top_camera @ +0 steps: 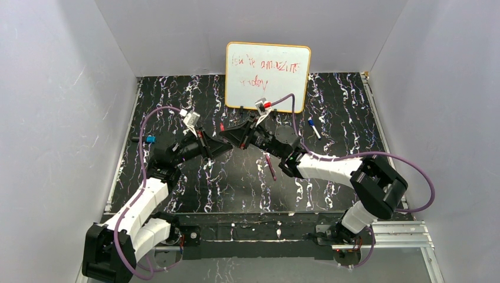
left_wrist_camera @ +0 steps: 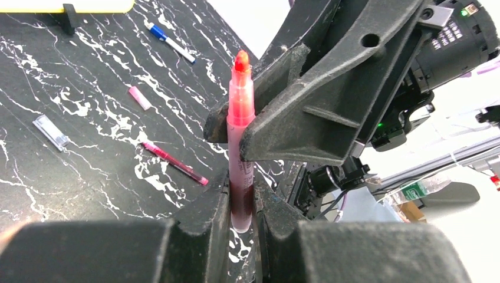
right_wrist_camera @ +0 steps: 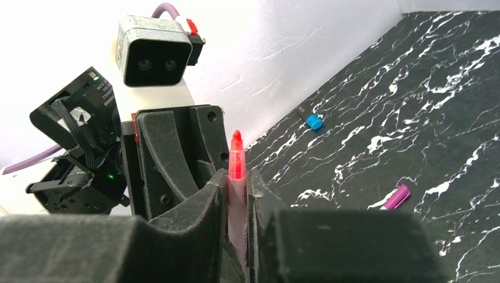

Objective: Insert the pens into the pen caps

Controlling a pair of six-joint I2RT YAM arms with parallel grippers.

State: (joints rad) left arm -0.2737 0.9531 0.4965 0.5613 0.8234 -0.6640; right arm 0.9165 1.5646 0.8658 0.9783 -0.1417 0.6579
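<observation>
Pink plastic with an uncovered red felt tip: we are looking at the red-tipped pen point(left_wrist_camera: 240, 132), which is standing upright in the air above the table, in front of the whiteboard point(top_camera: 267, 76). We are seeing both tools pinching it at once. The left gripper point(left_wrist_camera: 240, 197) is clamping the lower body between closed fingers. The right gripper point(right_wrist_camera: 236, 194) is squeezing the same barrel higher up, its fingers pressing on either side just below the red section. The two grippers are meeting nose to nose; we are not able to tell whether they are touching.

On the black marbled table point(top_camera: 236, 188), a magenta pen point(left_wrist_camera: 174, 162) is lying flat. A white pen with a blue end point(left_wrist_camera: 170, 41) is lying farther back, near the whiteboard. A small pink cap point(left_wrist_camera: 140, 98) and a clear-looking cap point(left_wrist_camera: 50, 131) are resting apart from each other, beside the magenta pen. A blue cap point(right_wrist_camera: 314, 122) is sitting close to the left wall. A purple-ended piece point(right_wrist_camera: 396, 197) is lying on the table too, and we are not managing to tell whether it is a cap or a pen
</observation>
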